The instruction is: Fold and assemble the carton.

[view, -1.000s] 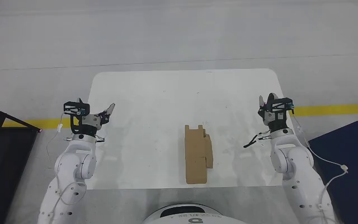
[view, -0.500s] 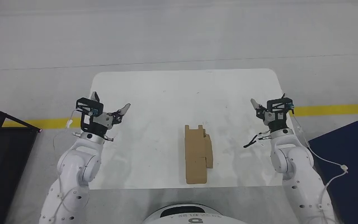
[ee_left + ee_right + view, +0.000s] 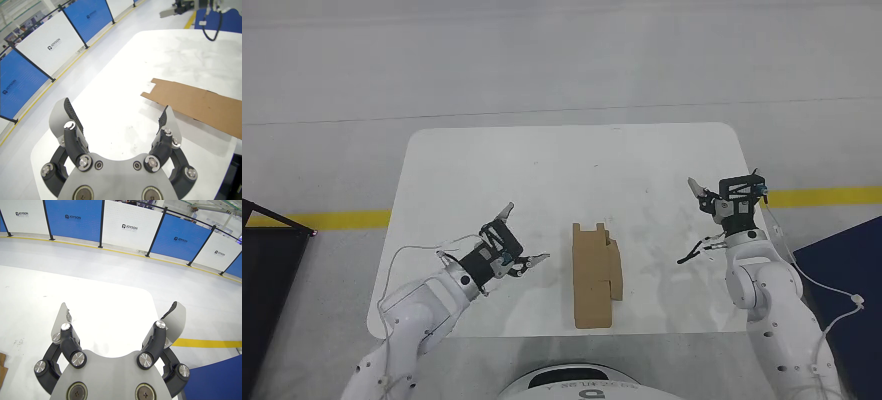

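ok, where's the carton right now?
Top view: the carton lies flat on the table near the robot-side edge, slightly right of centre, beside the left gripper.

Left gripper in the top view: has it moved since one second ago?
Yes. The left gripper moved from the table's left edge inward, toward the carton, which stayed put.

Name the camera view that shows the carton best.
The top view: the carton lies flat with its whole outline visible and unobstructed. The left wrist view shows it at a slant, cut off at the picture's edge. The right wrist view catches a small brown corner.
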Motion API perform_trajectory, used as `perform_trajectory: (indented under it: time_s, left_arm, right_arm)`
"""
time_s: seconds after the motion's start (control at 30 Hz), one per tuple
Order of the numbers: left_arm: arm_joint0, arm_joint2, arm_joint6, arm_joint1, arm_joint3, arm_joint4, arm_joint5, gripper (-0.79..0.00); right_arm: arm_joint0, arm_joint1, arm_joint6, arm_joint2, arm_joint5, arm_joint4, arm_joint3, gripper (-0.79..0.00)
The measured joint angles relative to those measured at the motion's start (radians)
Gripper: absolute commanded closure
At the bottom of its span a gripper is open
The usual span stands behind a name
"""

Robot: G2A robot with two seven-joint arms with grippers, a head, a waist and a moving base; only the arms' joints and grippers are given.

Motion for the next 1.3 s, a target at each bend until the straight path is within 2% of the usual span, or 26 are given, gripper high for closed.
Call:
perform_trajectory:
  time_s: [0.23, 0.57, 0.67, 1.0, 1.13, 1.3]
  left_arm:
    - [-0.023, 0.037, 0.019, 0.008, 0.013, 0.078, -0.080, -0.785]
    - [-0.023, 0.037, 0.020, 0.008, 0.013, 0.078, -0.080, -0.785]
    - [-0.030, 0.044, 0.011, 0.011, -0.005, 0.130, -0.083, -0.785]
    - [-0.030, 0.193, 0.072, 0.031, -0.053, 0.450, -0.175, -0.785]
    - [-0.023, 0.242, 0.112, 0.033, -0.045, 0.457, -0.185, -0.785]
    - [-0.038, 0.303, 0.110, 0.035, -0.042, 0.494, -0.208, -0.785]
  right_arm:
    - [0.000, 0.000, 0.000, 0.000, 0.000, 0.000, 0.000, -0.785]
    - [0.000, 0.000, 0.000, 0.000, 0.000, 0.000, 0.000, -0.785]
    - [0.000, 0.000, 0.000, 0.000, 0.000, 0.000, 0.000, -0.785]
    - [0.000, 0.000, 0.000, 0.000, 0.000, 0.000, 0.000, -0.785]
    - [0.000, 0.000, 0.000, 0.000, 0.000, 0.000, 0.000, -0.785]
    - [0.000, 0.000, 0.000, 0.000, 0.000, 0.000, 0.000, -0.785]
